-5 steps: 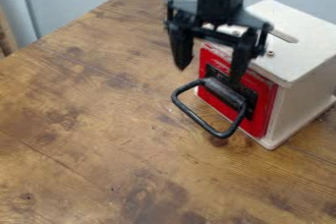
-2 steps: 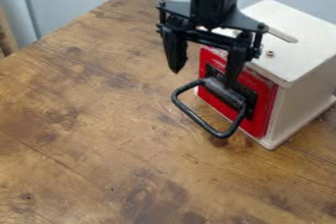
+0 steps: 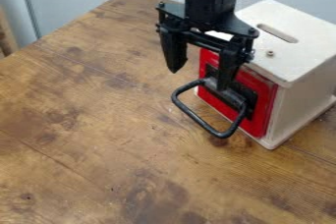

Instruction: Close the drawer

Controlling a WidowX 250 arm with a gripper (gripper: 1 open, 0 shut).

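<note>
The red-fronted drawer (image 3: 258, 102) with its black panel sits in the cream-white box (image 3: 297, 57) at the right of the table. Its large black loop handle (image 3: 203, 110) lies forward over the tabletop. My black gripper (image 3: 199, 66) hangs open just in front of and above the drawer face. The left finger is clear of the drawer to its left. The right finger overlaps the red front above the handle. Nothing is held. Whether the drawer front sits flush with the box I cannot tell.
A worn brown wooden table (image 3: 92, 120) fills the view. The box stands close to the table's right edge. A slot (image 3: 280, 36) marks the box's top. A pale wall lies behind, with a white upright (image 3: 19, 12) at far left.
The gripper has shifted slightly left and toward the front of the drawer, staying open. The drawer and its handle look unchanged.
</note>
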